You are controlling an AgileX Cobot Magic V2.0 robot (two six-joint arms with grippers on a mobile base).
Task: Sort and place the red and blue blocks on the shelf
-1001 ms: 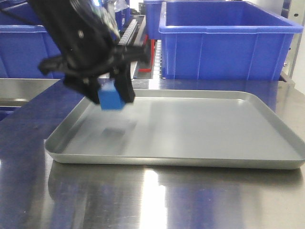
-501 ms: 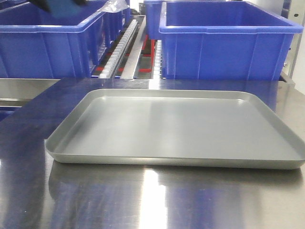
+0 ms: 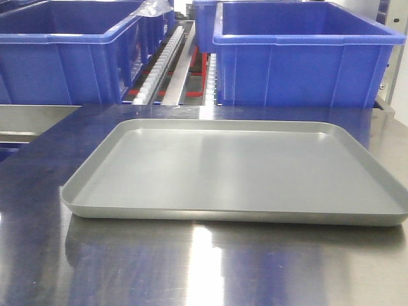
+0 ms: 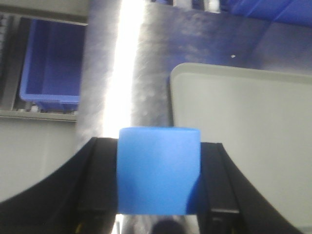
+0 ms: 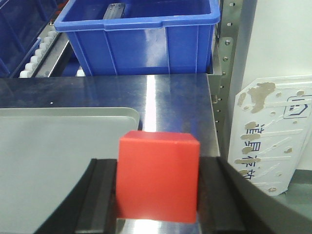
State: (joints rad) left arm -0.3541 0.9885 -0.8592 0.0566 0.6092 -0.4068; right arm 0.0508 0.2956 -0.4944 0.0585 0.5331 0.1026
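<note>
My left gripper [image 4: 158, 156] is clamped on the blue block [image 4: 158, 178], one black finger pressed to each side face. Below it lies the steel table [image 4: 131, 73], with a corner of the grey tray [image 4: 243, 136] just beside. My right gripper [image 5: 158, 168] is closed the same way on the red block [image 5: 157, 180], which hangs near the tray's rounded corner [image 5: 127, 113], above the strip of table between the tray and the table edge.

In the front view, neither arm nor block appears. The tray [image 3: 229, 215] lies bare on the table [image 3: 191, 268]. Behind it, large blue bins sit on the shelf, whose white roller track [image 3: 162, 60] runs back between them.

I judge the pick-up done, with both cubes lifted off the tray and the carry to the shelf in hand. The next move calls for taking each cube back over the table to the shelf, clearing the bin walls. Each colour then needs its own spot, set down flat before I let my fingers part. I cannot tell from here which spot is meant for which colour.

Counted:
- Two blocks, one red and one blue.
- Two grippers, each holding one block.
- One tray.
- Two bins up front in the front view, left [image 3: 64, 57] and right [image 3: 299, 57], with part of a third behind [image 3: 203, 19].
- One white printed card [image 5: 273, 141] beside the table, seen from the right wrist.
</note>
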